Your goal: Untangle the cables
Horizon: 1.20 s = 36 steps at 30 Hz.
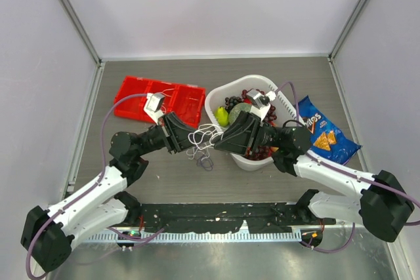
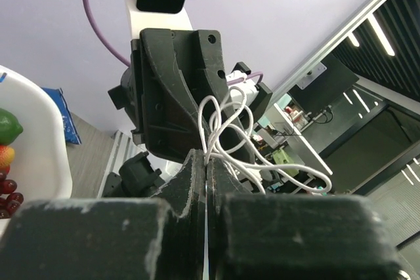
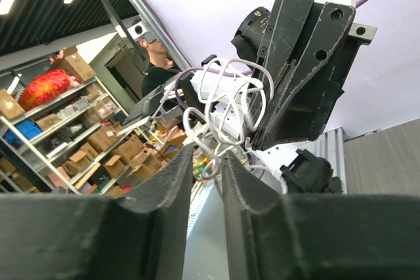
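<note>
The cables, a loopy white tangle, hang above the table between the two arms, with a greyish loop lying on the table just below. The left gripper is clamped shut on a white strand, while the right gripper stands slightly open at the tangle; I cannot tell whether it grips anything. A white basket of fruit sits just behind, flanked by a red tray and a chip bag.

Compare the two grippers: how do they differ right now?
The left gripper has its jaws shut, pinching the white cable. The right gripper has its jaws apart, with nothing visibly clamped. The right one reaches across the white basket; the left does not. Both meet at the same tangle.
</note>
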{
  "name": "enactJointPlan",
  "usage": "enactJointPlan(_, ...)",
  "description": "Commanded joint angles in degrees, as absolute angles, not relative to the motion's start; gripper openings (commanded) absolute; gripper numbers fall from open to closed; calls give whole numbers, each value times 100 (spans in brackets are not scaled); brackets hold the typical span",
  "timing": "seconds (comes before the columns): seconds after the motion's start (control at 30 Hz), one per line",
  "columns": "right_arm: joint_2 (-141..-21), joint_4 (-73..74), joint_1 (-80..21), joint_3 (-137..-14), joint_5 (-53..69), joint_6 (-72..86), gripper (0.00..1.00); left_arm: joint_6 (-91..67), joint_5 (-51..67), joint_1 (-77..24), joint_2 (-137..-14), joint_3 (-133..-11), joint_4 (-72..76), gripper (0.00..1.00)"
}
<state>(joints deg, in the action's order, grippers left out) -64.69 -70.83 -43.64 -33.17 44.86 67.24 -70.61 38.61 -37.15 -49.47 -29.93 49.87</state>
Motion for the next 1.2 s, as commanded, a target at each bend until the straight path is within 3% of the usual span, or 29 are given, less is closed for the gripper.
enactJointPlan(0.0,-6301,-7013,-4351,-3305,4307,6337,32,-6829,3779,-3727,-4834,-3226,4834,0)
enactJointPlan(0.47,-6486,-7313,-4491,-3085,4386,6399,39,-6829,3533,-3735,-4667,-3331,4544,0)
enactJointPlan(0.57,-6495,-7313,-4500,-3120,4368,6390,31,-6838,3533,-3744,-4667,-3349,4509,0)
enactJointPlan(0.63,-6504,-7313,-4500,-3155,4351,6390,22,-6838,3542,-3744,-4667,-3357,4483,0)
enactJointPlan(0.7,-6469,-7321,-4500,-3190,4324,6363,5,-6777,3542,-3727,-4641,-3384,4352,0)
enactJointPlan(0.77,-6338,-7225,-4500,-3164,4245,6233,1,-6393,3481,-3727,-4536,-3532,3566,0)
enactJointPlan(0.87,-5664,-5911,-4500,-3120,3694,5539,1,-5252,2711,-3735,-4167,-4041,1108,0)
enactJointPlan(0.97,-4819,-3245,-4509,-3286,2613,4180,1,-4292,1307,-3735,-3982,-4613,-1057,0)
enactJointPlan(1.03,-4265,-1977,-4500,-3453,1263,3642,1,-3896,618,-3727,-3972,-4946,-1964,0)
enactJointPlan(1.17,-3674,-303,-4500,-3858,-267,3007,1,-3420,-147,-3735,-4095,-5290,-2917,0)
